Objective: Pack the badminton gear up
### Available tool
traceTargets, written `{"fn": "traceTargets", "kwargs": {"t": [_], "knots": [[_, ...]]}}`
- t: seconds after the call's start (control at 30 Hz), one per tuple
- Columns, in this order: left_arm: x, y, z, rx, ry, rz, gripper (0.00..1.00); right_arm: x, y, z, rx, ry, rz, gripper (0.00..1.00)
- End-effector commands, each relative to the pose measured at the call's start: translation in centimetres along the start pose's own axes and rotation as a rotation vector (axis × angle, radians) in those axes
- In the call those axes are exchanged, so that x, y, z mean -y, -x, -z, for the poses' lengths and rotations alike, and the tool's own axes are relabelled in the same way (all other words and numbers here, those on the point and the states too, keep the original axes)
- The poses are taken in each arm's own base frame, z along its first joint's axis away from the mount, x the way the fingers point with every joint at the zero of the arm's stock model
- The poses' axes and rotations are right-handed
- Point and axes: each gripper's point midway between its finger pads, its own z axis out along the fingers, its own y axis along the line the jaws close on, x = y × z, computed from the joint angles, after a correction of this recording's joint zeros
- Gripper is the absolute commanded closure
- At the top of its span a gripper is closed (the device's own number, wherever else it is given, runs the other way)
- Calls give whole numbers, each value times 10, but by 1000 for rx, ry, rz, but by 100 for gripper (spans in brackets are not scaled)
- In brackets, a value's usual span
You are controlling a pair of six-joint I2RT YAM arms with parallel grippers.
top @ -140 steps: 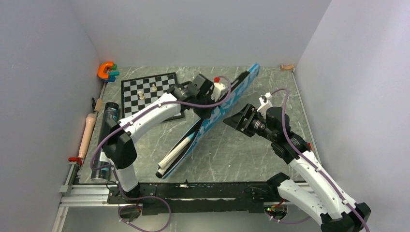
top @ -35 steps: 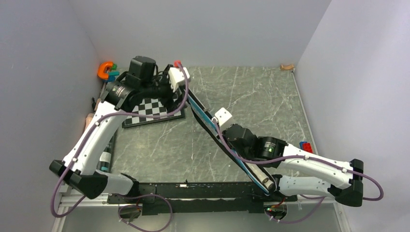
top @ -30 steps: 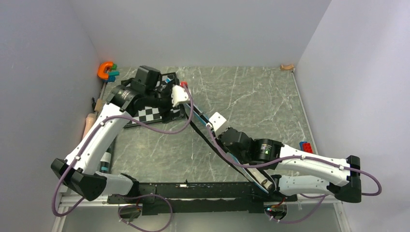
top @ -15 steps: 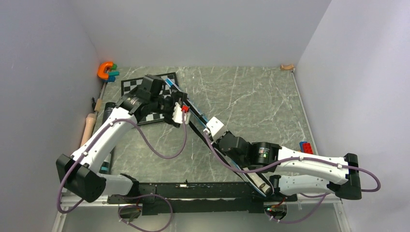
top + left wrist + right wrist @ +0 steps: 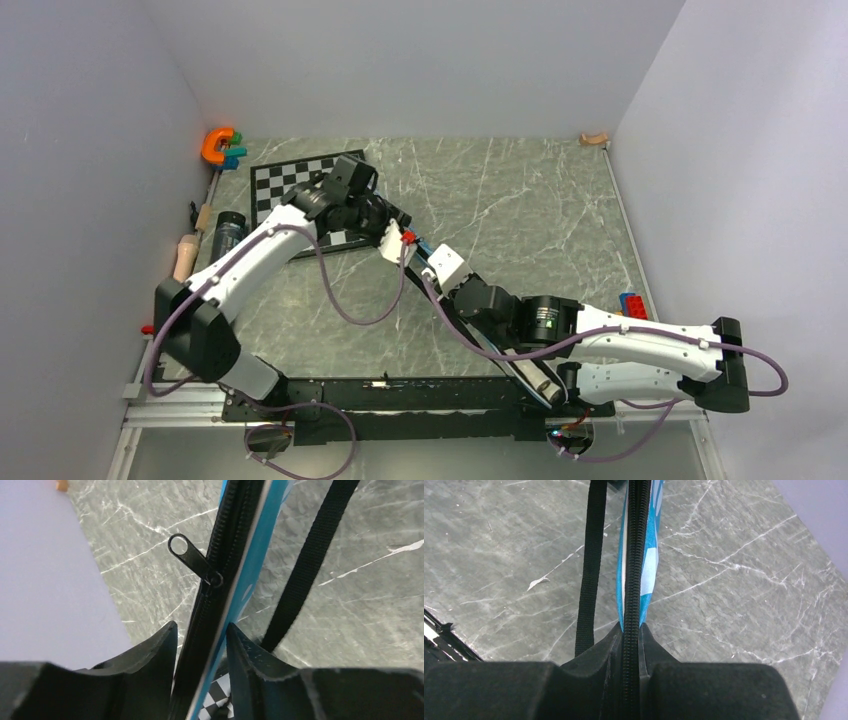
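Okay, bag (image 5: 260, 550) is standing on edge mid-table (image 5: 520, 200) — right claw (image 5: 629, 627) is pinching its zipped edge tight, left claw (image 5: 201, 627) is straddling it half-open, gripping nothing. Left should be catching the tab (image 5: 192, 560) just ahead squarely — not the zip tape

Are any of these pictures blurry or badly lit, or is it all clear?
Top view: evenly lit, soft shadows, no glare. Left wrist view: zipper pull crisp, the left fingers dark and soft-edged. Right wrist view: the bag and the table sharp, the right fingers almost black, detail lost.
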Motion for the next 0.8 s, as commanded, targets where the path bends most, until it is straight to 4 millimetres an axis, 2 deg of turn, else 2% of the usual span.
{"fn": "traceTargets", "kwargs": {"t": [0.0, 0.07, 0.2, 0.37, 0.57, 0.7, 0.77], "knots": [[-20, -9, -3, -55, -24, -47, 62, 13, 37, 13, 142, -29, -95, 100], [-21, -15, -4, -81, -37, -76, 69, 12, 36, 13, 141, -26, -93, 100], [-31, -16, -3, -100, -4, -118, 99, 13, 35, 14, 143, -33, -131, 100], [-55, -3, 17, -111, 101, -148, 100, 25, 36, 21, 171, -78, -175, 100], [-77, 23, 62, -135, 241, -177, 100, 42, 43, 37, 239, -98, -234, 100], [-74, 31, 93, -181, 301, -127, 100, 39, 39, 37, 236, -83, -239, 100], [-64, 33, 106, -208, 315, -95, 100, 36, 39, 36, 236, -67, -245, 97]]}}
